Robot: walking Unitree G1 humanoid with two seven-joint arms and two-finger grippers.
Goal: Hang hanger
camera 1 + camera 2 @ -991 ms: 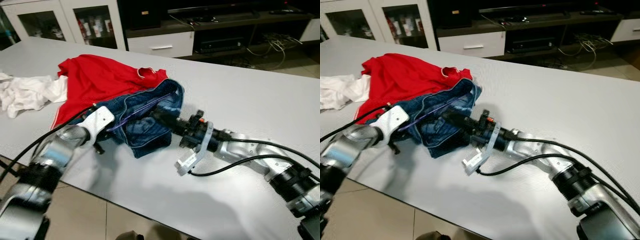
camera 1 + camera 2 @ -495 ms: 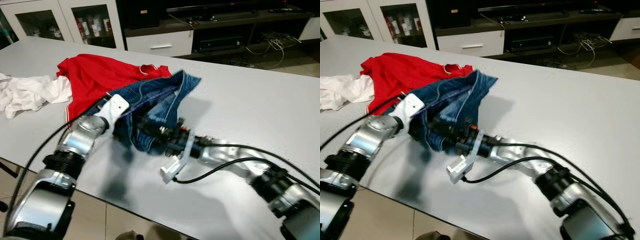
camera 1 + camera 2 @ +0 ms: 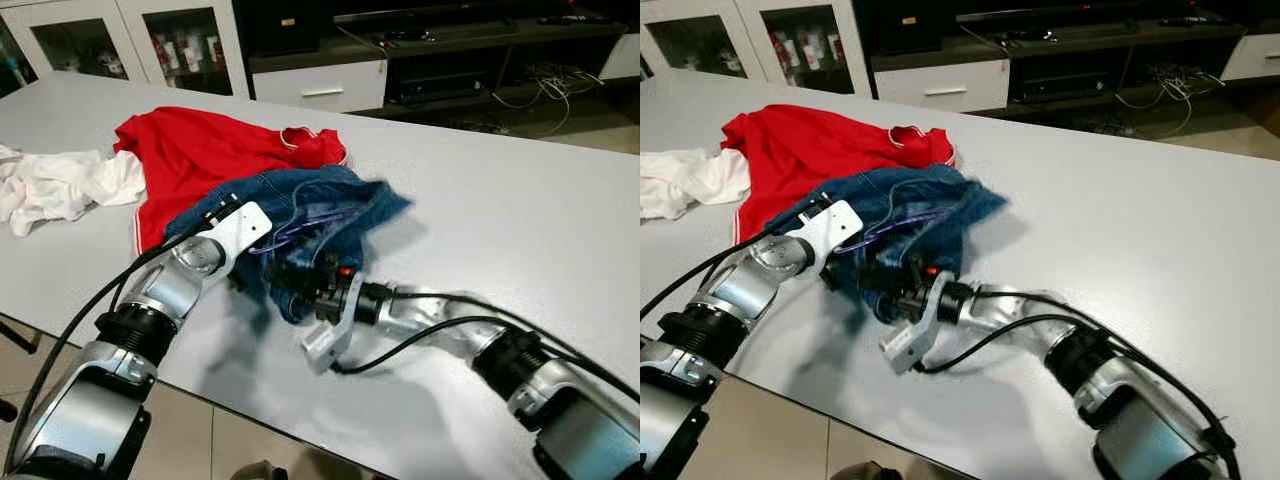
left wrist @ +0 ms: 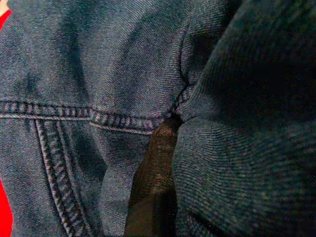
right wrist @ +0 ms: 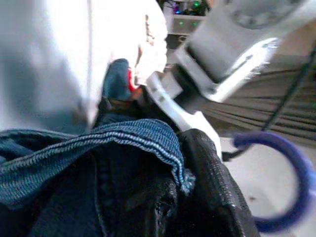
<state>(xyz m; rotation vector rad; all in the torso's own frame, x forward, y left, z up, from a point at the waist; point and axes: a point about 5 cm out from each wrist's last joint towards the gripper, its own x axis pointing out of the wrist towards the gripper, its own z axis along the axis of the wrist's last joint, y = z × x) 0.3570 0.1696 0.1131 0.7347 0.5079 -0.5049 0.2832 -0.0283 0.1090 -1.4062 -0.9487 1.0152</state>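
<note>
A blue denim garment (image 3: 335, 200) is held bunched above the grey table (image 3: 500, 210), partly over a red shirt (image 3: 200, 155). A thin purple hanger (image 3: 300, 226) runs through the denim; its hook (image 5: 291, 182) shows in the right wrist view. My left gripper (image 3: 255, 268) is pushed into the denim's left side and shut on a fold of it; one black finger (image 4: 153, 192) pokes out between the seams. My right gripper (image 3: 297, 285) comes in from the right at the front edge of the pile, shut on the denim hem (image 5: 148, 140), its fingertips buried in cloth.
A crumpled white cloth (image 3: 60, 185) lies at the table's left. Behind the table stand glass-door cabinets (image 3: 130, 40) and a low TV unit with a white drawer (image 3: 320, 90) and loose cables (image 3: 540, 85). The table's near edge (image 3: 250, 400) runs under both arms.
The denim, raised off the table half a second ago, is still held up, its free edge sagging. The right gripper has come lower and closer to the left one, the right arm reaching further left.
</note>
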